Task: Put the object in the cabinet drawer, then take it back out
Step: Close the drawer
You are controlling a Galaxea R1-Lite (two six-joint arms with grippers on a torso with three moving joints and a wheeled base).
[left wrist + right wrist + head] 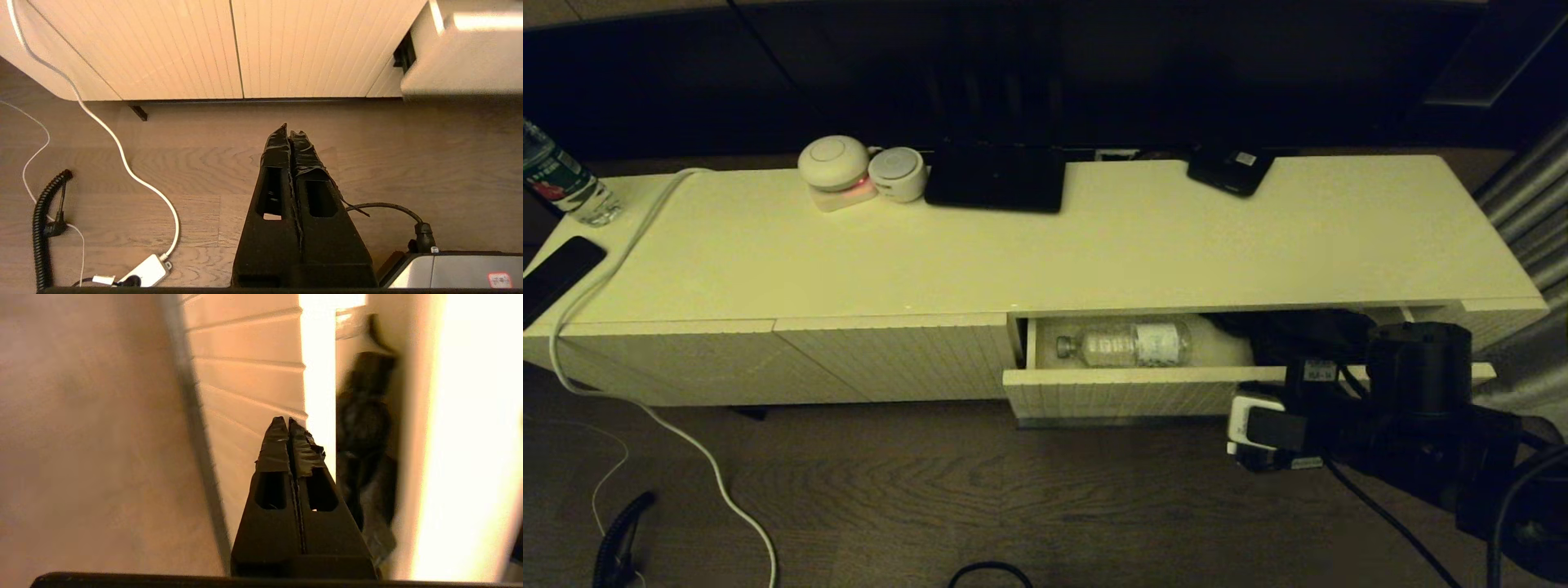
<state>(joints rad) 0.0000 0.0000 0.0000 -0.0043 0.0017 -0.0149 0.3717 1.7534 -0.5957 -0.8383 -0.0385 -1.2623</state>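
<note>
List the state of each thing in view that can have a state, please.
cabinet drawer: partly open.
clear plastic bottle: lying on its side inside the drawer, cap on.
left cabinet fronts: closed.
water bottle on cabinet top: upright.
right pincer: shut, empty, at the drawer front.
left pincer: shut, empty, above the floor.

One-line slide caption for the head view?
Clear bottle lies on its side in the half-open cabinet drawer; right gripper, shut, at the drawer front.
</note>
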